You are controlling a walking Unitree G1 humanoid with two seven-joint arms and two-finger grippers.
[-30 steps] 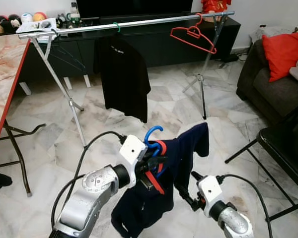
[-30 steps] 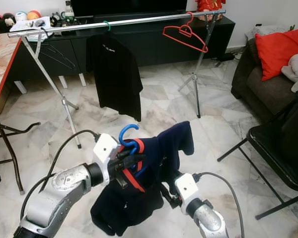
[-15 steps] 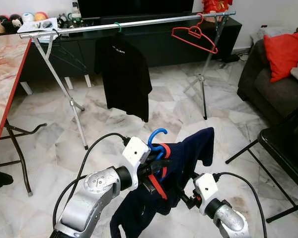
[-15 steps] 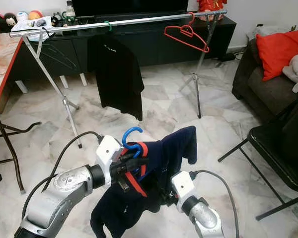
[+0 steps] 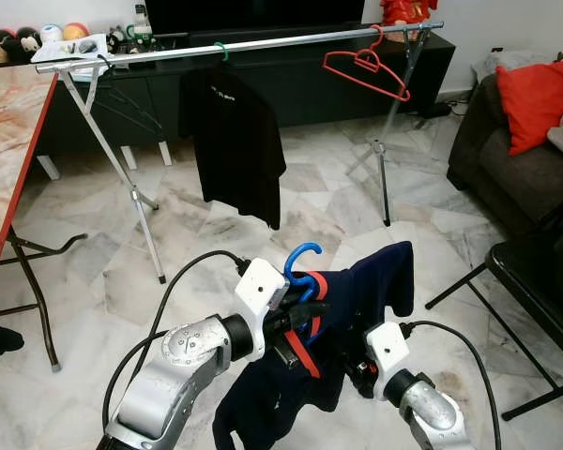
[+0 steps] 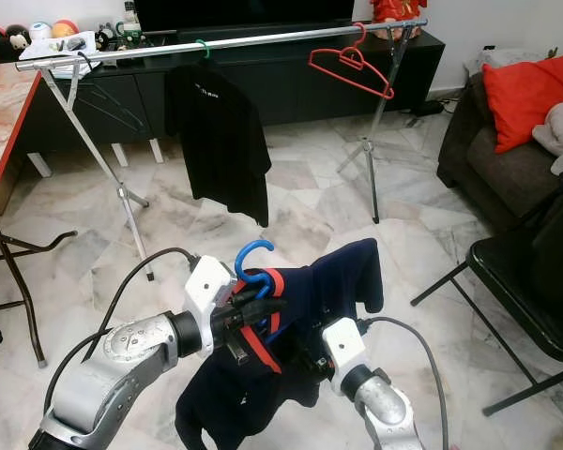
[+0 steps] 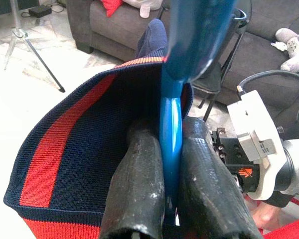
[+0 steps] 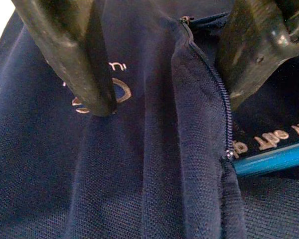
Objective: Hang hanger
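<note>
Marble tile floor [image 5: 300, 202]. Dark sofa [image 5: 507, 159] with red cushion [image 5: 537, 98] at right; marble-top table [image 5: 5, 141] at left.

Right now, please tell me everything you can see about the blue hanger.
The blue hanger looks like glossy plastic. Its curved hook stands upright above a navy garment with a red-striped collar, which is draped over it. The left tool is shut on its neck, just below the hook. A blue bar shows through the garment's zip opening at the right tool.

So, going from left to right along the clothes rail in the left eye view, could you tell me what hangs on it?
Empty black hanger → black T-shirt on a green hanger → empty red hanger, on the silver rail.
</note>
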